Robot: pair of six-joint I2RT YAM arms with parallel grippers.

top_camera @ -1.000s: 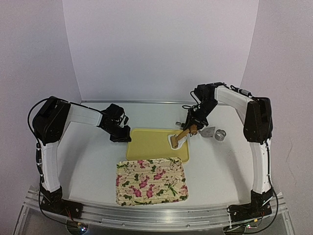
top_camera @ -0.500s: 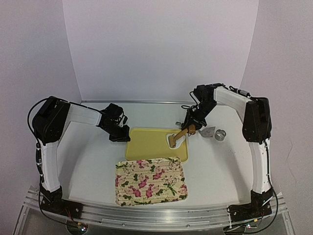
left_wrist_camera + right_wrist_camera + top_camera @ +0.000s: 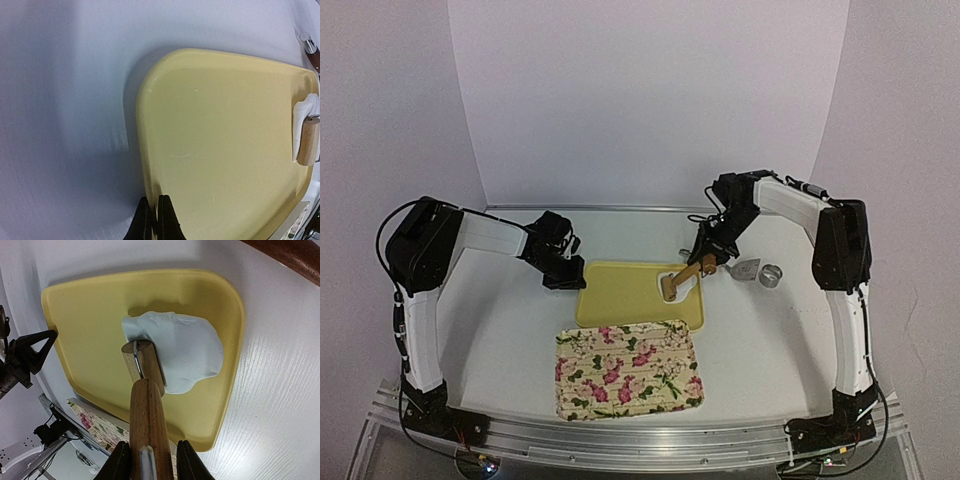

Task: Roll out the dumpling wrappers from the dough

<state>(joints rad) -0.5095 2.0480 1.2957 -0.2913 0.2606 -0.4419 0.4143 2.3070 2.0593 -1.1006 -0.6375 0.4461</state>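
Observation:
A flattened, irregular patch of white dough lies at the right end of the yellow tray. A small wooden roller rests on the dough's left edge. My right gripper is shut on its long wooden handle. From above, the roller and dough sit just below-left of that gripper. My left gripper is shut on the tray's left rim, and the dough shows at the far end. Dumpling wrappers are out of view.
A floral tray lies in front of the yellow one. A metal ring cutter and a small grey piece sit on the table to the right. A dark wooden handle lies behind the tray.
My right gripper and the roller have shifted slightly left across the dough. The left arm and the yellow tray have stayed where they were.

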